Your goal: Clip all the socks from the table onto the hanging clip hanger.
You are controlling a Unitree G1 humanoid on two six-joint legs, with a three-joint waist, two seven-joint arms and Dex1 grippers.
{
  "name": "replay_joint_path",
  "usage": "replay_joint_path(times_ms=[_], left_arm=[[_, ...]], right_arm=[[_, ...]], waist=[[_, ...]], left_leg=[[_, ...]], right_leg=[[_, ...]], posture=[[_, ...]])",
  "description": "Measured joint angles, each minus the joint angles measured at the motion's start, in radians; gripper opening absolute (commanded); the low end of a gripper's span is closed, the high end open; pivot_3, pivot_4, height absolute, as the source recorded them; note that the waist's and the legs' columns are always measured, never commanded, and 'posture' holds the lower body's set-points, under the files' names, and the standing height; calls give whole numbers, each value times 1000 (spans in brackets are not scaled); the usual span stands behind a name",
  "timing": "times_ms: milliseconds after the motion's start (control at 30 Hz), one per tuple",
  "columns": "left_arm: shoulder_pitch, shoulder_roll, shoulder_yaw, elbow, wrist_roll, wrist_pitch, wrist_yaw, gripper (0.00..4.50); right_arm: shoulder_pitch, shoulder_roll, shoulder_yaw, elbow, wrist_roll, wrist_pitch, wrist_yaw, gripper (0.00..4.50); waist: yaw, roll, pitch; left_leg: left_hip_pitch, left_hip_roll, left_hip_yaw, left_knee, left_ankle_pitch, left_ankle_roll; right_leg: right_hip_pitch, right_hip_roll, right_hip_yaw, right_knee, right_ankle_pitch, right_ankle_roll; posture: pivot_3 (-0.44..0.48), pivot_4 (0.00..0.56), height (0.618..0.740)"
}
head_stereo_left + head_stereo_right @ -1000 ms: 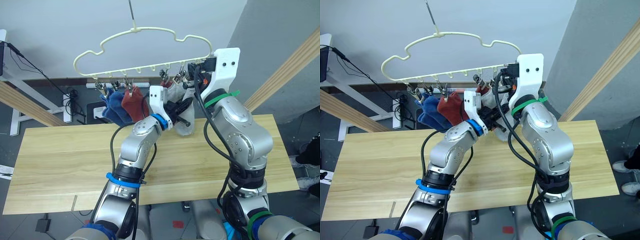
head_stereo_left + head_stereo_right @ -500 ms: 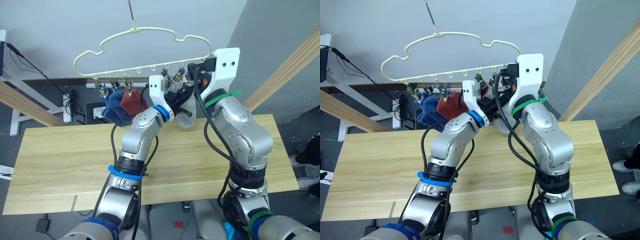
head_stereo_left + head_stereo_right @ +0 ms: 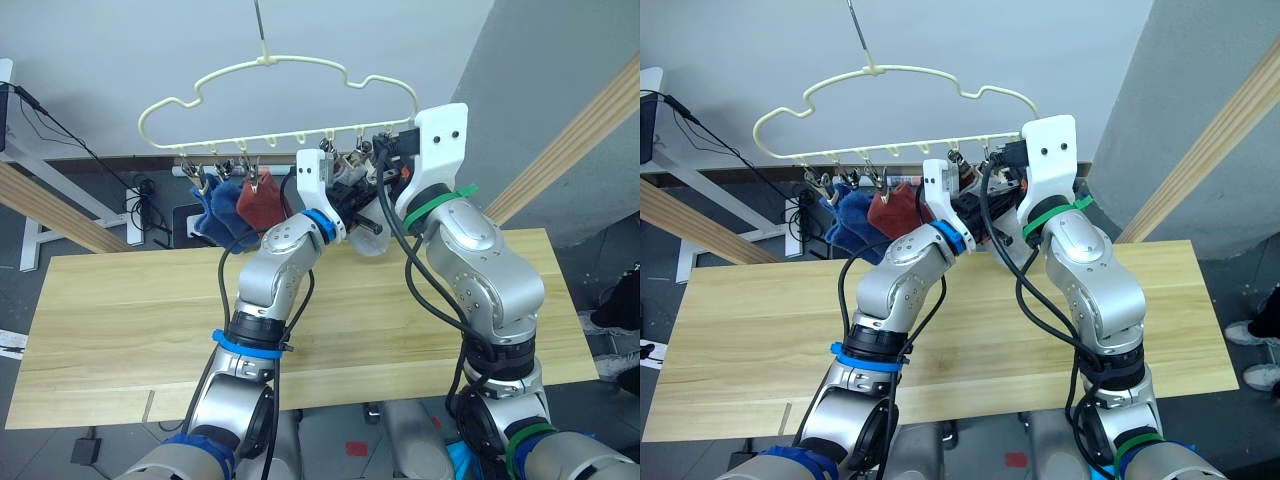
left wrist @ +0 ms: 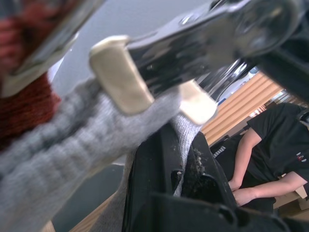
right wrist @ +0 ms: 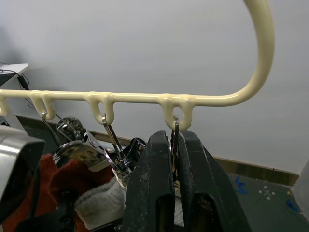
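Grey wall behind, pale wood counter (image 3: 120,300) below with no socks left on its visible top; all the action is up at the hanger (image 3: 270,105). Hanger is a thin cream wire with a cloud-like wavy outline, hung from a metal hook, small metal clips in a row along its bottom bar. Blue socks (image 3: 215,205) and a red sock (image 3: 258,200) hang clipped under the hanger's left half; another red sock (image 4: 24,104) sits in a clip beside the grey one. Grey sock (image 3: 372,232) hangs under the hanger's right half, soft ribbed knit, limp. Left claw (image 4: 181,164) is pinching the grey sock's upper edge, right below a metal clip (image 4: 193,43) with cream pads whose jaws sit over the grey knit. Right claw (image 5: 175,159) is pressed together on the end clip (image 5: 175,145), the last one before the hanger's right bend. Step in hand, my read: seating the grey sock in a clip. To do it well: right claw squeezes the clip handles hard enough to gape the jaws fully, left claw feeds the cuff deep between the pads, not just the edge, then right releases first and left lets go only once the pads bite. Keep push forces low, since the hanger hangs free and will probably swing. Person in black seated beyond the counter, well apart from the hanger.
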Motion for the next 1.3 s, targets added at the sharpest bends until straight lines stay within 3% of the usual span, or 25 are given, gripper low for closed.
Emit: replay_joint_path(times_ms=[100, 267, 433, 600, 733, 933, 1067, 1300], left_arm=[[1, 1, 0, -4, -1, 0, -3, 0], [3, 10, -1, -17, -2, 0, -11, 1438], [52, 90, -61, -52, 25, -26, -97, 2975], [125, 175, -98, -82, 58, -71, -189, 4460], [181, 269, -119, -124, 88, -151, -276, 4460], [317, 428, -83, -219, 66, -266, -430, 4460], [394, 591, 29, -297, -3, -253, -521, 4460], [530, 847, 298, -396, -45, -65, -502, 4460]], right_arm=[[6, 4, 5, -1, -10, -16, -3, 822], [7, 16, -9, -1, -10, -23, -8, 2734], [30, 30, -34, -51, 5, -8, -4, 4483], [71, 3, -48, -165, 83, 70, 55, 4500], [122, -97, -52, -239, 162, 133, 153, 4500], [199, -345, -87, -303, 278, 173, 358, 4500], [241, -485, -126, -312, 328, 113, 508, 4500], [267, -648, -247, -219, 359, -36, 691, 4500]], waist=[[0, 0, 0], [0, 0, 0], [0, 0, 0], [1, 0, 0], [2, 0, 0], [5, 0, 0], [3, 0, 0], [20, 0, 0]], left_leg=[[0, 0, 0, 0, 0, 0], [0, 0, 0, 0, 0, 0], [0, 0, 0, 0, 0, 0], [0, 0, 0, 0, 0, 0], [1, 0, 0, 0, 0, 0], [1, 0, 0, 0, 0, 0], [1, 1, -1, 0, -2, 3], [2, 0, 0, 0, -1, 1]], right_leg=[[0, 0, 0, 0, 0, 0], [0, 0, 0, 0, 0, 0], [0, 0, 0, 0, 0, 0], [0, 0, 0, 0, 0, 0], [1, 0, 0, 0, -2, 4], [0, 0, 0, 0, -3, 4], [0, 1, 0, 0, -3, 4], [1, 0, 0, -2, -3, 5]], posture=[[-156, 402, 701], [-155, 398, 701], [-155, 398, 701], [-156, 398, 701], [-143, 395, 701], [-107, 390, 701], [-61, 386, 701], [53, 341, 701]])
